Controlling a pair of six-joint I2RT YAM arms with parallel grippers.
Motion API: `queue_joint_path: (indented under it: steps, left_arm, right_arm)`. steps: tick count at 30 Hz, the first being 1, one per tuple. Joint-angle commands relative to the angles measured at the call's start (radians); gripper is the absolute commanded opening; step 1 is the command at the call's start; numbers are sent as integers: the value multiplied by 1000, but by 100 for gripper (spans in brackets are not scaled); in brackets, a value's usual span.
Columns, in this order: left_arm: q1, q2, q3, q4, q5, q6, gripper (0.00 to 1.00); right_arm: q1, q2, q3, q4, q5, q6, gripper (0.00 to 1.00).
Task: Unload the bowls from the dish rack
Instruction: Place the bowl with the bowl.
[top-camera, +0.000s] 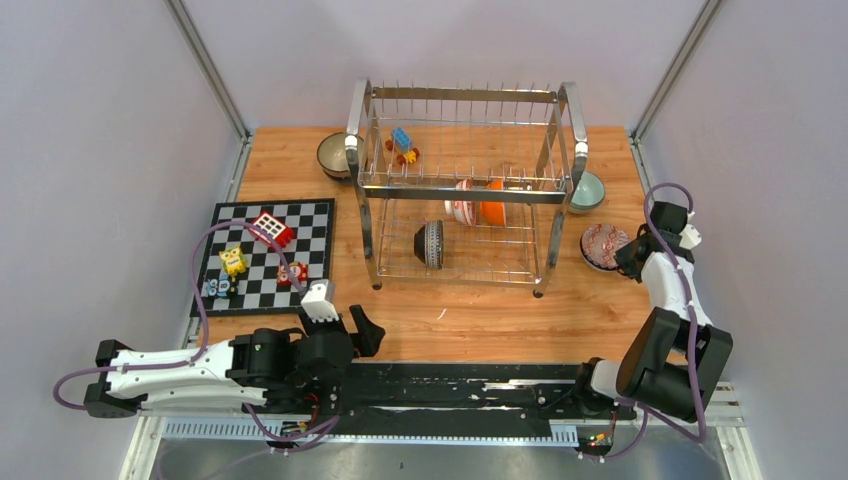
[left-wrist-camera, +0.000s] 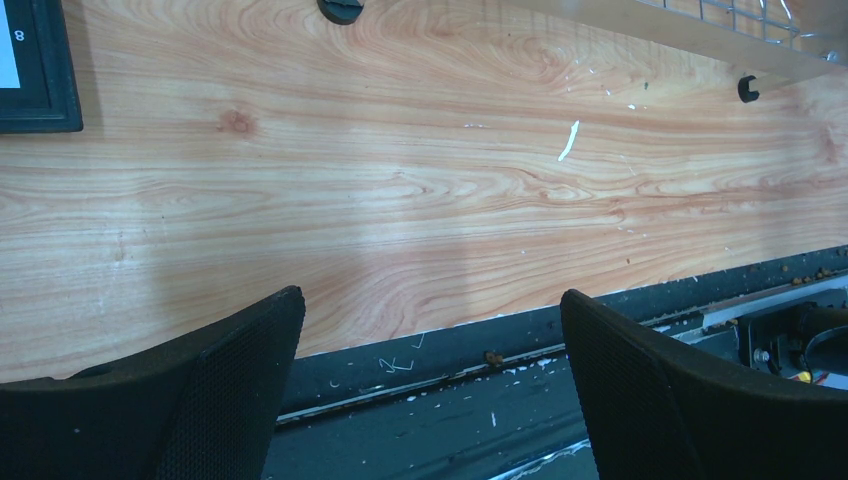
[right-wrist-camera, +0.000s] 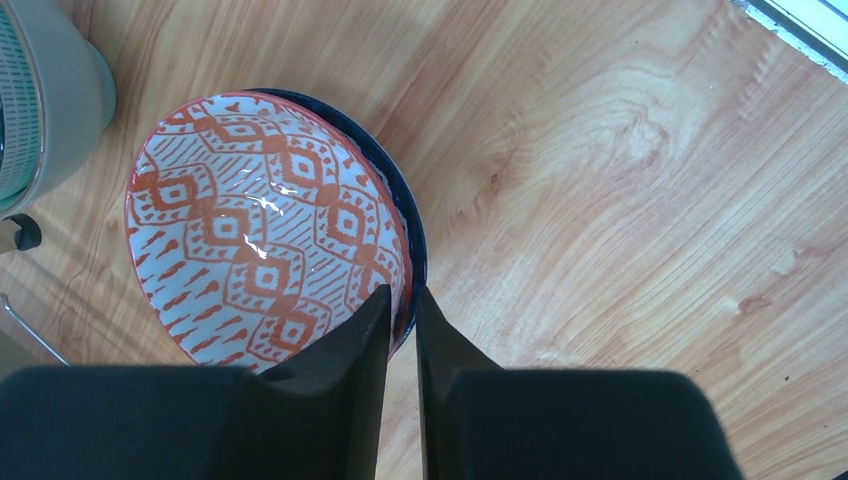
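The chrome dish rack (top-camera: 460, 193) stands at the middle back of the table. A dark striped bowl (top-camera: 430, 244) sits on edge on its lower tier, and an orange-white bowl (top-camera: 478, 202) stands behind the front rail. On the table right of the rack lies a red patterned bowl (right-wrist-camera: 260, 230), also visible from above (top-camera: 603, 245). My right gripper (right-wrist-camera: 402, 295) is shut on its near rim, one finger inside and one outside. A dark blue edge shows round that rim. My left gripper (left-wrist-camera: 432, 300) hangs open and empty over the table's front edge (top-camera: 342, 318).
A mint green bowl (top-camera: 588, 190) sits by the rack's right end and a speckled brown bowl (top-camera: 333, 154) by its back left corner. Toy blocks (top-camera: 404, 143) lie on the upper tier. A chequered board (top-camera: 300, 225) with blocks lies at the left.
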Motion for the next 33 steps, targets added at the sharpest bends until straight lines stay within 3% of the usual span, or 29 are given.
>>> queue_joint_path:
  steps: [1, 5, 7, 14, 19, 25, 27, 33]
  left_arm:
    - [-3, 7, -5, 8, -31, 1, 100]
    - [-4, 9, -4, 12, -34, 6, 100]
    - [-3, 10, -2, 13, -36, 9, 100]
    - [-3, 8, 8, -7, -41, 12, 100]
    - [-3, -3, 43, -43, -85, 33, 100]
    - [-3, 4, 112, -64, -170, 116, 100]
    - [-2, 6, 129, -83, -194, 130, 100]
    - [-4, -20, 130, -44, -176, 280, 100]
  right_arm:
    - [-20, -29, 4, -23, -25, 6, 22]
    - [-19, -75, 23, -32, -58, 32, 39]
    - [-16, -85, 42, -48, -59, 37, 42]
    - [42, -167, 83, -92, -53, 43, 39]
    - [186, -431, 89, -184, 13, 75, 39]
    - [313, -696, 163, -424, 31, 21, 40]
    - [353, -751, 186, -473, -33, -25, 40]
    - [431, -858, 153, -446, -500, -198, 41]
